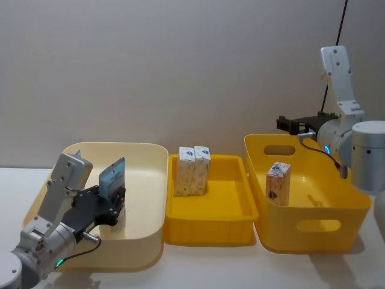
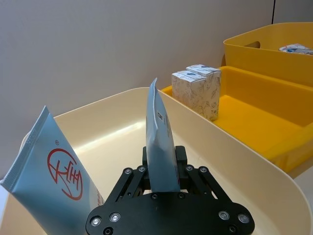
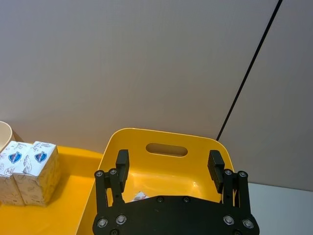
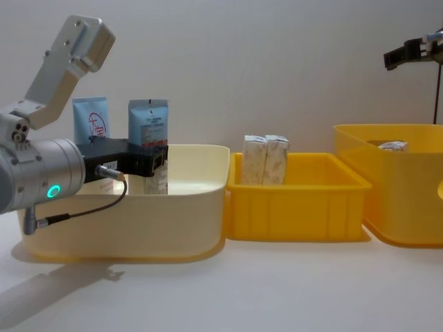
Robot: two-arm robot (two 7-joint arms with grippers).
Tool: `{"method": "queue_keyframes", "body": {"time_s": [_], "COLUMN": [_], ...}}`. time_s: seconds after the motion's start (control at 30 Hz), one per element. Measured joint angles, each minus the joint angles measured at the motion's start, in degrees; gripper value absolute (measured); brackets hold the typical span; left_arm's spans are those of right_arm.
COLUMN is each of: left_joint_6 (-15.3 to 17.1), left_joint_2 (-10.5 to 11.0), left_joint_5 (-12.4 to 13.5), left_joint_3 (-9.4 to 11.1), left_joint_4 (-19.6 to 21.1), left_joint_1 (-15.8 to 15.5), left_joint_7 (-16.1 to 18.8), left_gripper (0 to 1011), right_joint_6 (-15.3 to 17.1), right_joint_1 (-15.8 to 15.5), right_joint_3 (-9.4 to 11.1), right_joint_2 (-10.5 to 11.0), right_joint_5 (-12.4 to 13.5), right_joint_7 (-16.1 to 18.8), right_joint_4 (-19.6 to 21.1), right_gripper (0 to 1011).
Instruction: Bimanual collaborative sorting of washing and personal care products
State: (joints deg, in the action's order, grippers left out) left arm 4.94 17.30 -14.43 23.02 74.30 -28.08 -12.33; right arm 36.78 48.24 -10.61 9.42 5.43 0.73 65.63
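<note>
Left gripper first: clamped shut across the flat faces of the dark-blue-label tube, low on the body, crimped end standing upright above the jaws. Held inside the cream bin; lifted off the floor or resting on it, impossible to tell. Just beside the grip, to one side: the red-logo tube, leaning, close to the fingers but apart from them. Probably light and soft-walled, so likely to dent under a hard squeeze and to swing about the pinch. Slick plastic skin too, so a slip risk with any easing. Best taken exactly as held, across the flats near the fuller end, never on the thin crimp.

Farther out, past the cream rim: two patterned packs, upright and touching each other in the shallow yellow bin. Boxy and stiffer by the look, better gripped across the narrow sides.

Right gripper well away, spread wide, nothing between the fingers, hovering above the deep yellow bin, with a single patterned pack standing below.
</note>
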Motion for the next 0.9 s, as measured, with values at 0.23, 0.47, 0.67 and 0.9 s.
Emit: {"method": "queue_keyframes", "body": {"time_s": [0.23, 0.47, 0.67, 0.9], "left_joint_6": [0.0, 0.0, 0.0, 0.0], "left_joint_2": [0.0, 0.0, 0.0, 0.0], "left_joint_5": [0.0, 0.0, 0.0, 0.0], "left_joint_3": [0.0, 0.0, 0.0, 0.0], "left_joint_4": [0.0, -0.1, -0.1, -0.1], "left_joint_1": [0.0, -0.1, -0.1, -0.1], "left_joint_7": [0.0, 0.0, 0.0, 0.0], "left_gripper": [264, 266, 266, 266], "right_joint_6": [0.0, 0.0, 0.0, 0.0], "right_joint_1": [0.0, 0.0, 0.0, 0.0], "right_joint_3": [0.0, 0.0, 0.0, 0.0], "right_joint_2": [0.0, 0.0, 0.0, 0.0], "right_joint_5": [0.0, 0.0, 0.0, 0.0], "right_joint_7": [0.0, 0.0, 0.0, 0.0], "right_joint_4": [0.0, 0.0, 0.0, 0.0], "right_gripper": [1001, 1001, 1001, 1001]}}
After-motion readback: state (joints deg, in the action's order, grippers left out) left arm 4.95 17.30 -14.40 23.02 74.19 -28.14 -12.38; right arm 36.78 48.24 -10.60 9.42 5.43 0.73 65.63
